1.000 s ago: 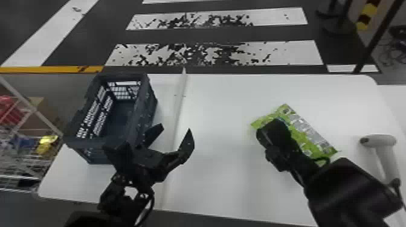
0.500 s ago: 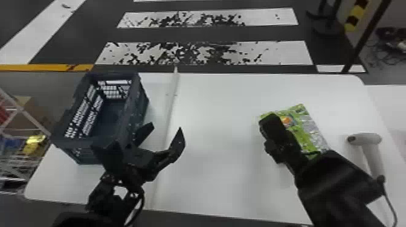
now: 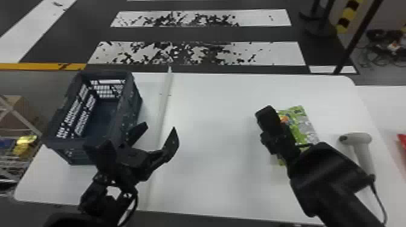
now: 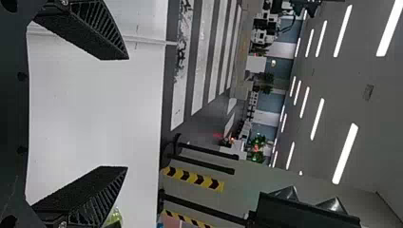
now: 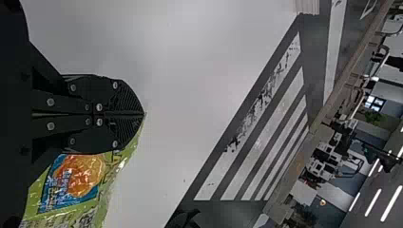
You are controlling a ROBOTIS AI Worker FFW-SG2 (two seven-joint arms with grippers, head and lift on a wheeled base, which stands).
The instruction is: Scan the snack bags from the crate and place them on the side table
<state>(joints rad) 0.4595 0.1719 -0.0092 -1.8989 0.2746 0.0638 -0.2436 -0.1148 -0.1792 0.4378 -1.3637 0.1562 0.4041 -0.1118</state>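
Looks like the right gripper (image 3: pixel 265 112) has carried the snack bag (image 3: pixel 302 126) a bit toward the robot's right since the earlier shots, relative to the desk (image 3: pixel 217 120). The bag has turned too: it used to slant well across the head view, and now it runs much closer to straight up and down there. The whole head view has drifted, so the crate (image 3: pixel 128 102) and the scanner (image 3: pixel 364 154) both sit further left in it.

As for the fingers, the right pair are together, clamped on the bag. I'm going by its edge running up to their tips in the right wrist view, and the exact grip spot is mostly hidden, so it's probably just the edge they've got. It's a green bag with an orange and blue patch on it, and it's over the right part of the desk, near the scanner but apart from it.

Left gripper (image 3: pixel 158 129) has its fingers wide apart with only air between them, over the desk near the crate. The crate is on the robot's left, and a pale strip (image 3: pixel 164 105) crosses the desk just beside it. The scanner is white, with a dark cable (image 3: pixel 381 200) trailing from its handle. Something red (image 3: pixel 401 141) pokes in at the right edge.
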